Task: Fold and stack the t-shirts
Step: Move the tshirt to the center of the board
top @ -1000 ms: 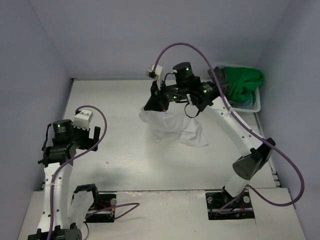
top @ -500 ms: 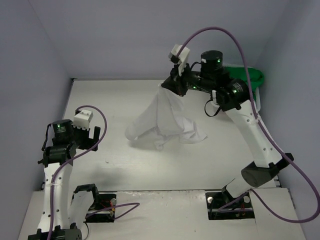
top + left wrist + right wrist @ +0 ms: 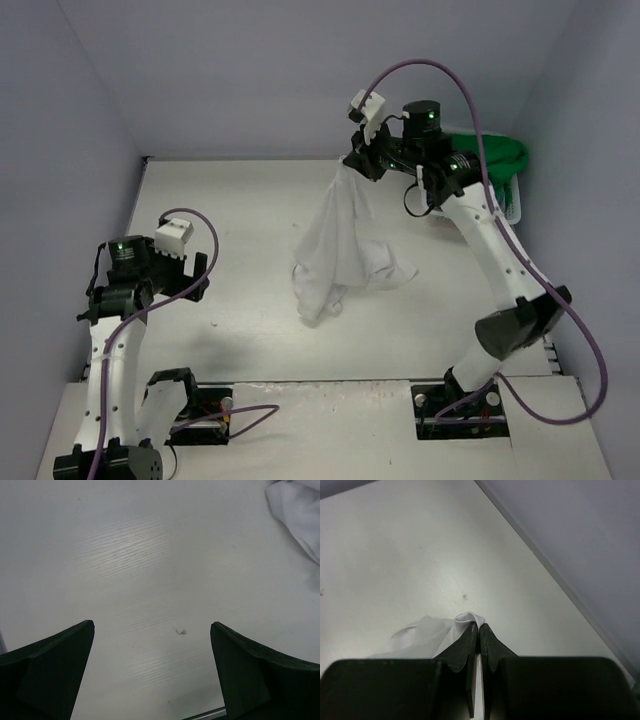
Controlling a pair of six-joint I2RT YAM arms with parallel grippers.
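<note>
My right gripper (image 3: pixel 352 166) is shut on the white t-shirt (image 3: pixel 340 245) and holds it high over the far middle of the table. The shirt hangs down in a long drape, its lower end bunched on the table. In the right wrist view the jaws are closed on a fold of the white t-shirt (image 3: pixel 427 636). A bright green t-shirt (image 3: pixel 503 156) lies in the basket at the far right. My left gripper (image 3: pixel 198 272) is open and empty, well above the table at the left. A corner of the white t-shirt (image 3: pixel 300 515) shows in the left wrist view.
A white plastic laundry basket (image 3: pixel 514 208) stands at the far right edge, partly hidden by my right arm. Grey walls close in the table at the back and both sides.
My right gripper has lifted the white t-shirt higher and a little right. The shirt now hangs in a longer, narrower drape. My left gripper has shifted slightly.
</note>
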